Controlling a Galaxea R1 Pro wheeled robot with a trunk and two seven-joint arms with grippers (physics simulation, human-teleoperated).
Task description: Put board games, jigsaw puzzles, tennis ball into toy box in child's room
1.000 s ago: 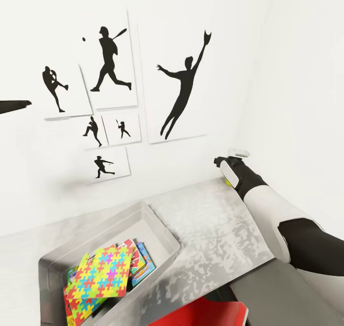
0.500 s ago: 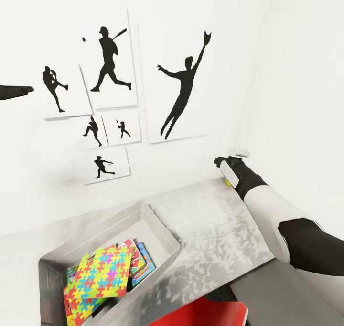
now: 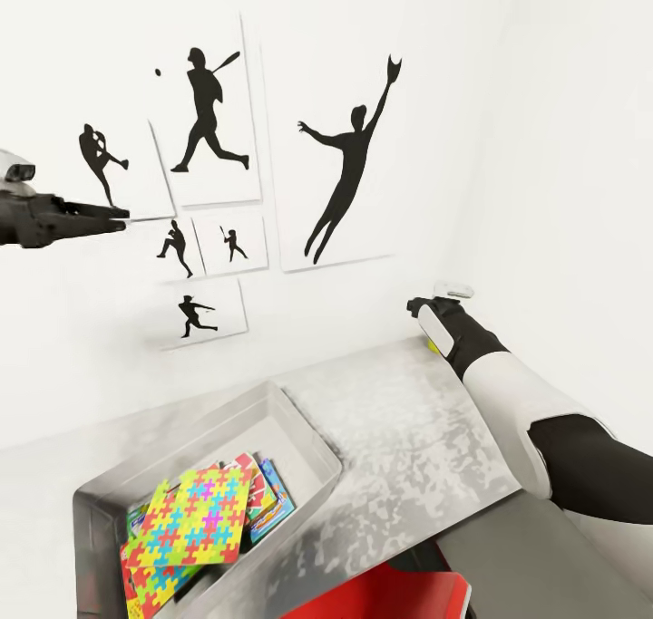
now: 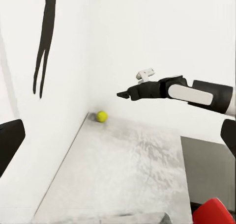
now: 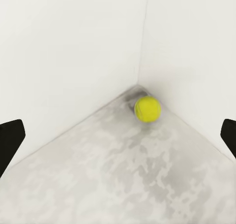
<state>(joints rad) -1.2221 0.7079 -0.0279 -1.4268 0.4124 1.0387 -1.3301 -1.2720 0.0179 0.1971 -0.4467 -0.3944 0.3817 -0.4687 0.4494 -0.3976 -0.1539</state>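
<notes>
The tennis ball [image 5: 147, 109] lies in the far corner of the table [image 3: 399, 438] where two white walls meet. My right gripper [image 5: 118, 135] hangs just short of the ball and slightly above it, open, with the ball between the lines of its fingers [image 5: 10, 140] but untouched. From the head view a yellow sliver of the tennis ball [image 3: 433, 348] peeks past the right gripper [image 3: 415, 307]. The toy box [image 3: 308, 438] stands at the near left, holding a jigsaw puzzle [image 3: 195, 519] on top of board games [image 3: 272, 506]. My left gripper [image 3: 113, 217] is raised high by the wall, open and empty.
Posters of baseball silhouettes [image 3: 345, 166] cover the wall behind the table. A red chair [image 3: 390, 596] sits at the table's near edge. In the left wrist view the right gripper [image 4: 122, 94] hovers over the tennis ball [image 4: 102, 116], with bare tabletop [image 4: 128, 170] between it and the box.
My left arm has swung further into the head view, rightward and a little lower along the wall. The right arm and the ball have not moved.
</notes>
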